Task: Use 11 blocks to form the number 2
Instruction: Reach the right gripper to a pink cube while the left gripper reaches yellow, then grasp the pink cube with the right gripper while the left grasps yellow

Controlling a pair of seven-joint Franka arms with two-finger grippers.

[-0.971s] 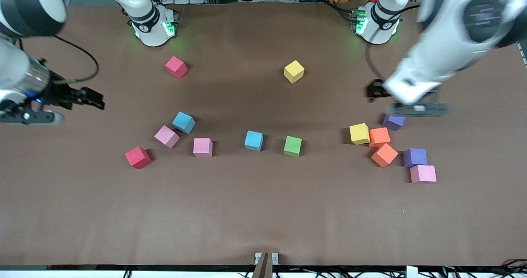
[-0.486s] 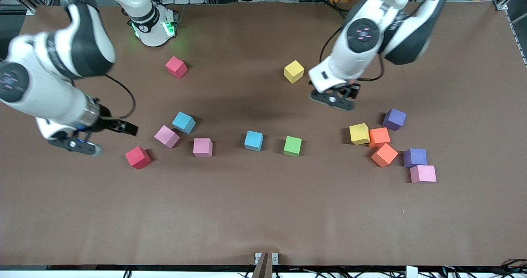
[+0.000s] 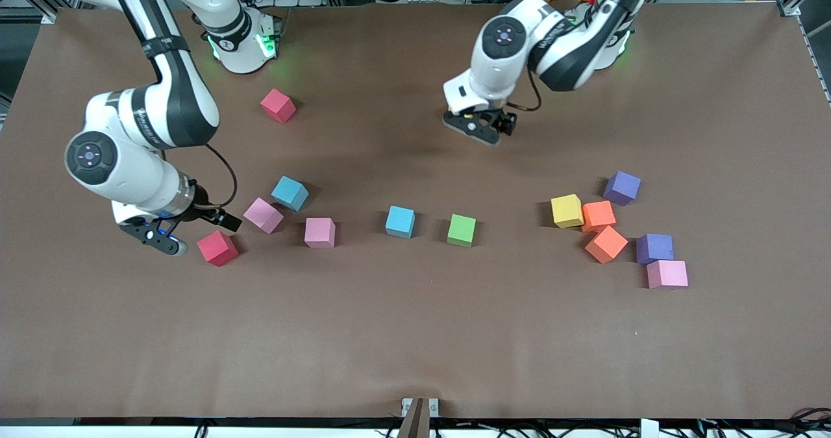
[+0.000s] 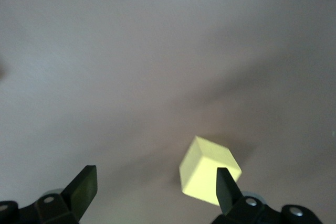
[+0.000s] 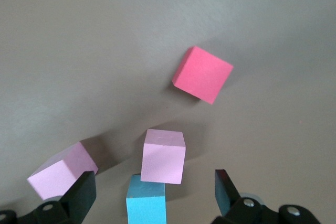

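The blocks lie scattered on the brown table and form no number 2. My left gripper (image 3: 479, 130) (image 4: 153, 182) hangs open over a yellow block (image 4: 210, 171), which sits beside one fingertip (image 4: 224, 184); the arm hides this block in the front view. My right gripper (image 3: 156, 238) (image 5: 153, 184) is open and empty above a light blue block (image 3: 289, 193) (image 5: 146, 203) and a pink block (image 3: 263, 215) (image 5: 163, 156). A red block (image 3: 217, 248) (image 5: 202, 74) and another pink block (image 3: 319, 232) (image 5: 62, 170) lie close by.
A blue block (image 3: 400, 221) and a green block (image 3: 461, 230) sit mid-table. Toward the left arm's end cluster a yellow block (image 3: 567, 210), two orange blocks (image 3: 598, 215), two purple blocks (image 3: 622, 187) and a pink block (image 3: 667, 274). A red block (image 3: 278, 105) lies near the right arm's base.
Both arms swung in over the table. The left gripper went from above a purple block to the yellow block. The right gripper came from the table's end. No block moved.
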